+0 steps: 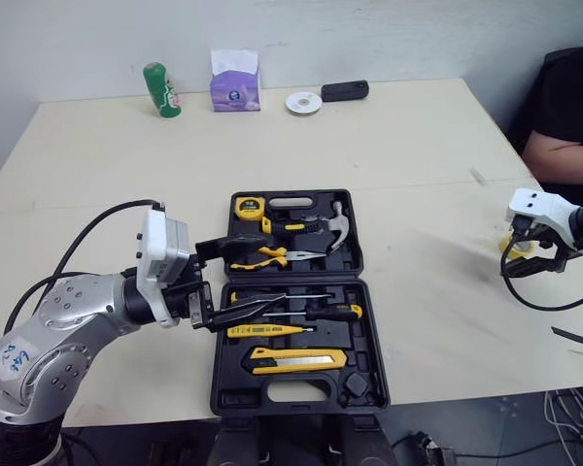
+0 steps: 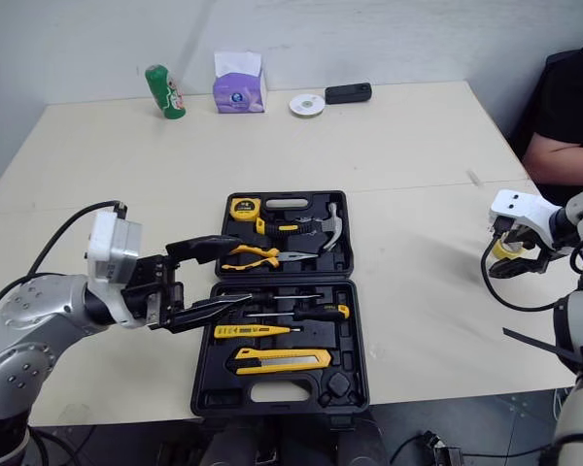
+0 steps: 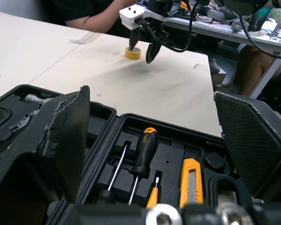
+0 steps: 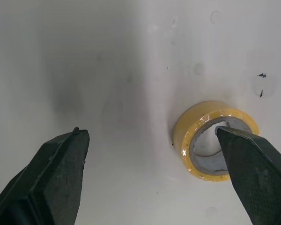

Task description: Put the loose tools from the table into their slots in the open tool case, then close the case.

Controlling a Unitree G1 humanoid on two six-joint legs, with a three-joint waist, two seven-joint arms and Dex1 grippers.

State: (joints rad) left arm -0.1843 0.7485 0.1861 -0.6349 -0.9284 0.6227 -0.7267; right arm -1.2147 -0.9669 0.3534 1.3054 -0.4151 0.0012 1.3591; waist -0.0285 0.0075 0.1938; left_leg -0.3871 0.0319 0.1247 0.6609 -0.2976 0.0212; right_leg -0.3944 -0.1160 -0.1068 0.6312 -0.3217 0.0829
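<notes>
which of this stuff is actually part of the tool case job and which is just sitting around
Job: tool case, open; yellow tape roll, loose on the table under the open right gripper; hammer, pliers and utility knife, already slotted.

Lying about: green can, purple tissue box, white disc, black device, all at the far edge.
</notes>
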